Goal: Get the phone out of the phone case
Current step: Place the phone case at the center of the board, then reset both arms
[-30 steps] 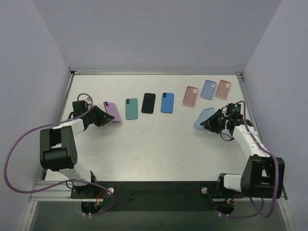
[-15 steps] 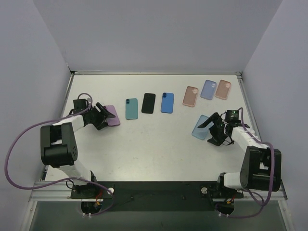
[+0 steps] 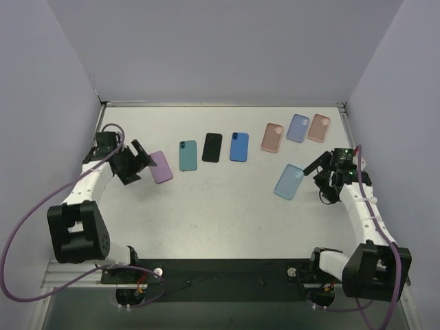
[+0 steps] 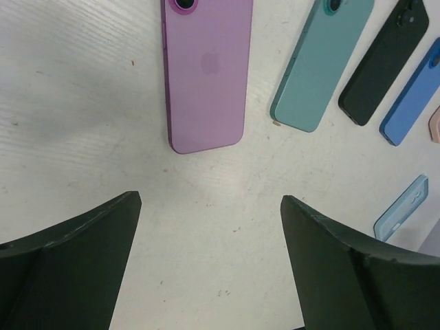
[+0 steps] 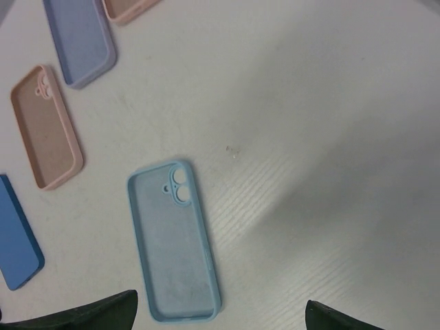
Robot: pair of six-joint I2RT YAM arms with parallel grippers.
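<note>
the pale worktop (image 3: 227,213) is carrying two sorted groups, and i think that is the reason for the layout: bare phones are lying on the left half, empty cases on the right. the two arms are reaching to opposite sides, each one facing its own part of the pair, well apart from the other.

the left fingers (image 3: 139,162) are standing wide and gripping nothing, with the purple phone (image 4: 205,72) lying flat just beyond their tips and not touching them. it is resting back up, with its camera ring at the far end, at the end of a row with the teal phone (image 4: 323,65), the black phone (image 4: 385,62) and the blue phone (image 4: 412,96).

the right fingers (image 3: 317,180) are also spread wide and empty. the light blue case (image 5: 173,240) is lying between and just ahead of them, hollow side up, with nothing inside and its camera cut-out showing the worktop through it. farther off, the pink case (image 5: 47,127) and the lavender case (image 5: 79,41) are lying the same way.

judging by this, the phone is looking already freed from its case, and both are sitting where they belong.
</note>
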